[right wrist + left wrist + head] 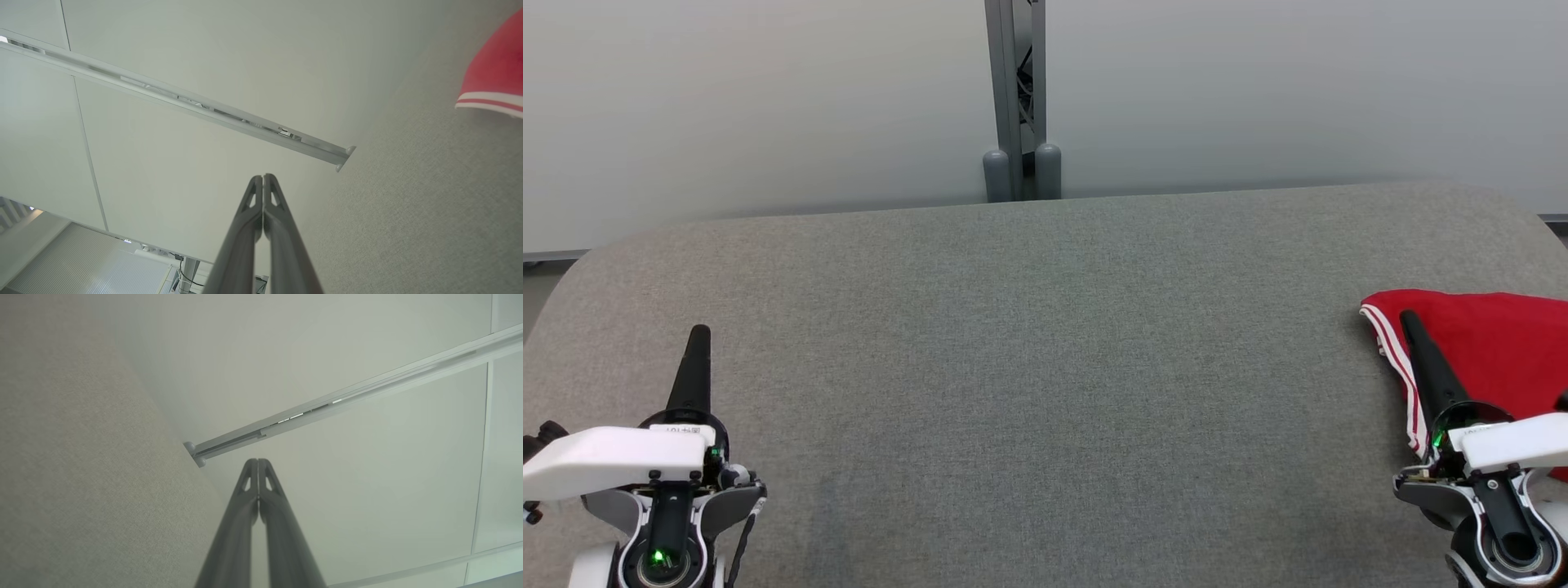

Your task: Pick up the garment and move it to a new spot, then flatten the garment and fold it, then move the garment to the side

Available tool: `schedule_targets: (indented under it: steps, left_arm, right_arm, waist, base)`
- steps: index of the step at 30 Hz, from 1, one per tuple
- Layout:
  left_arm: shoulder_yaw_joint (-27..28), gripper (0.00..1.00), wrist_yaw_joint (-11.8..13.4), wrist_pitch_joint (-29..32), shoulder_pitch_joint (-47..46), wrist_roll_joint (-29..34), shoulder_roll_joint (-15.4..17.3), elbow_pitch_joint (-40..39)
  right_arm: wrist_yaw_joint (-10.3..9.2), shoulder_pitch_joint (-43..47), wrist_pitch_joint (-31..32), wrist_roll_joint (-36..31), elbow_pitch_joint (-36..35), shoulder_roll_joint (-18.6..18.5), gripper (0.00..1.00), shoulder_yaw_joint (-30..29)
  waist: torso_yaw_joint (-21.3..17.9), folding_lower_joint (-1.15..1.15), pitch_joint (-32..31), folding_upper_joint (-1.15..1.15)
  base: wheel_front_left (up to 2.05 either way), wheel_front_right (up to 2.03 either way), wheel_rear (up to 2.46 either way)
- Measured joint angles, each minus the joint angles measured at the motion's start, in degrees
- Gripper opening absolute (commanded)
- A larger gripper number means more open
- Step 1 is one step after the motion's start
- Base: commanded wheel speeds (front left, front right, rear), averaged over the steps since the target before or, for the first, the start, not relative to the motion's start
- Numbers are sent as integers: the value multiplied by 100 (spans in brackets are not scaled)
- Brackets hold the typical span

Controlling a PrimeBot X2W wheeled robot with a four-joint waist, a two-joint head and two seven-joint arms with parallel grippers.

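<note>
The garment [1494, 351], red with white-and-red striped trim, lies on the grey padded table [1045, 367] at its far right edge, partly cut off by the picture's border. A corner of the garment [496, 77] also appears at the upper right of the right wrist view. My right gripper [1407, 318] is shut and empty, its fingers lying across the garment's striped left edge in the head view. My left gripper [699, 333] is shut and empty above the table's near left part. Both wrist views show the fingers pressed together: the left gripper [258, 461] and the right gripper [262, 177].
A grey metal post [1015, 98] with two rounded feet stands behind the table's far edge, against a pale wall [768, 106]. The table's far corners are rounded.
</note>
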Motion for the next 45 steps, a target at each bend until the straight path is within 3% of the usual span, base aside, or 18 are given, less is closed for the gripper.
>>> schedule_targets:
  steps: [45]
  left_arm:
    - [615, 0, 94, 539, -119, -1515, -331, -389]
  right_arm:
    - [0, -477, -255, 2539, 281, -591, 0, 565]
  waist:
    - [14, 0, -60, 0]
  base:
    - [0, 0, 0]
